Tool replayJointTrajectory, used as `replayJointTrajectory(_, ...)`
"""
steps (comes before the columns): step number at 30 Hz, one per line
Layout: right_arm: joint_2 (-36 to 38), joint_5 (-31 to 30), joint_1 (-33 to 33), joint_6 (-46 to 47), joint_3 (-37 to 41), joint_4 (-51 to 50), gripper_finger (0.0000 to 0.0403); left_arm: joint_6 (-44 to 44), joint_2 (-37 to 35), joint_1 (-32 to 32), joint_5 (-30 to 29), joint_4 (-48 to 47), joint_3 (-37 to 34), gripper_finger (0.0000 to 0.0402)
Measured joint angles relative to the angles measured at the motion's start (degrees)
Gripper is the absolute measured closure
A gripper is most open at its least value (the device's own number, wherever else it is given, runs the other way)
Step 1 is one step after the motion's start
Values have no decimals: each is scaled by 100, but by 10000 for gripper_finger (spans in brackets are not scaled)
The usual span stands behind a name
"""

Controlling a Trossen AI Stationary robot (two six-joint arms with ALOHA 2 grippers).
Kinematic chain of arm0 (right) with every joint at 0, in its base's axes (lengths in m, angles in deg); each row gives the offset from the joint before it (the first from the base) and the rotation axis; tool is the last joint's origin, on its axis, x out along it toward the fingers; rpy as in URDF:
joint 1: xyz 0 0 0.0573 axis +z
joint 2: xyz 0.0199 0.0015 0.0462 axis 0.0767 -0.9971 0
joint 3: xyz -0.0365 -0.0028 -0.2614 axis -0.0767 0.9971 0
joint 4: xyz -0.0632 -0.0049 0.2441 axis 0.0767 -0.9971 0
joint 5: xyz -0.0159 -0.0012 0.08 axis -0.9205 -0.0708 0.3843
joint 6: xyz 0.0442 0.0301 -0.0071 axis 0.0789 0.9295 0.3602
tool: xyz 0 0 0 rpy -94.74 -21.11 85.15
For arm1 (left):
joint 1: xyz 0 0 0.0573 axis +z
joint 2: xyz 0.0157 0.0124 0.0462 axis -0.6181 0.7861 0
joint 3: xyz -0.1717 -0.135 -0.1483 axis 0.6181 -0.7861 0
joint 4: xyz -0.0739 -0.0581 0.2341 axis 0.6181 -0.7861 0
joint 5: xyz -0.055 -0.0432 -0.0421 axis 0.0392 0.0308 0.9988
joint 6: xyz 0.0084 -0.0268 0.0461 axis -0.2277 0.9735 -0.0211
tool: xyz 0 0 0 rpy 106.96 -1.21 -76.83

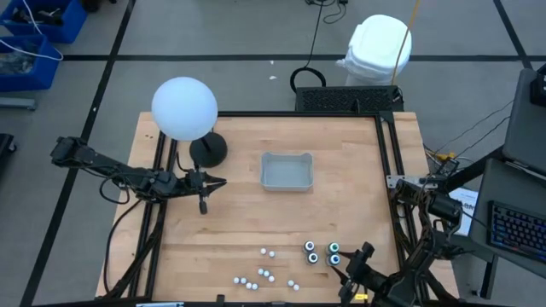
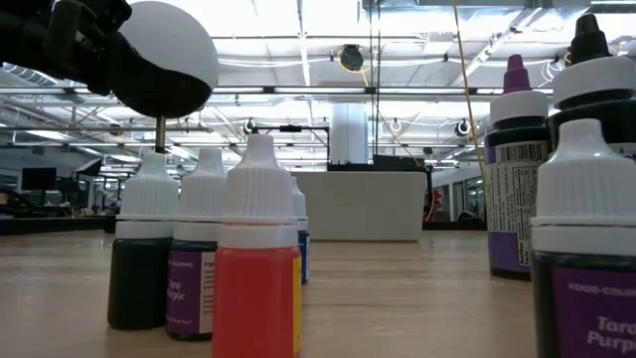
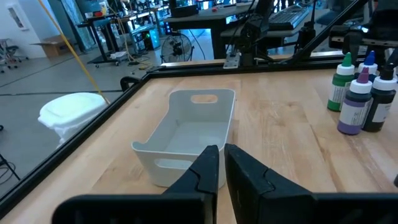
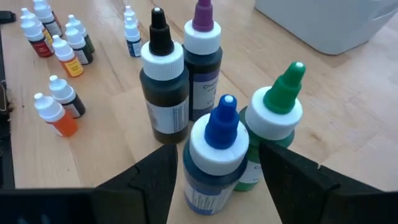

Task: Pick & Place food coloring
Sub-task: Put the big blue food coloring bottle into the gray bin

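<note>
Grey tray (image 1: 287,171) sits mid-table with nothing visible inside it; no bottle placed yet, so the task appears at its first pick. Left gripper (image 1: 203,182) hangs clenched and empty just beside the tray's near end, waiting. Four larger food coloring bottles (image 1: 322,251) stand clustered directly ahead of the right gripper (image 4: 214,171), whose jaws are spread wide either side of the blue-capped bottle (image 4: 214,158), apparently not yet closed on it. Small white-capped vials (image 1: 264,273) stand scattered beyond that cluster, all still on the table.
</note>
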Motion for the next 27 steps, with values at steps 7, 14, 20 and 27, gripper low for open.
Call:
replayJointTrajectory(7,0,-1,-4,0,0,18,192,-2,0,0,0,0,0,366)
replayJointTrajectory(14,0,-32,-9,-20,0,39,193,-4,0,0,0,0,0,366)
replayJointTrajectory(20,0,-45,-63,-44,0,58,198,-4,0,0,0,0,0,366)
replayJointTrajectory(27,0,-33,-184,-425,0,276,235,-7,0,0,0,2,0,366)
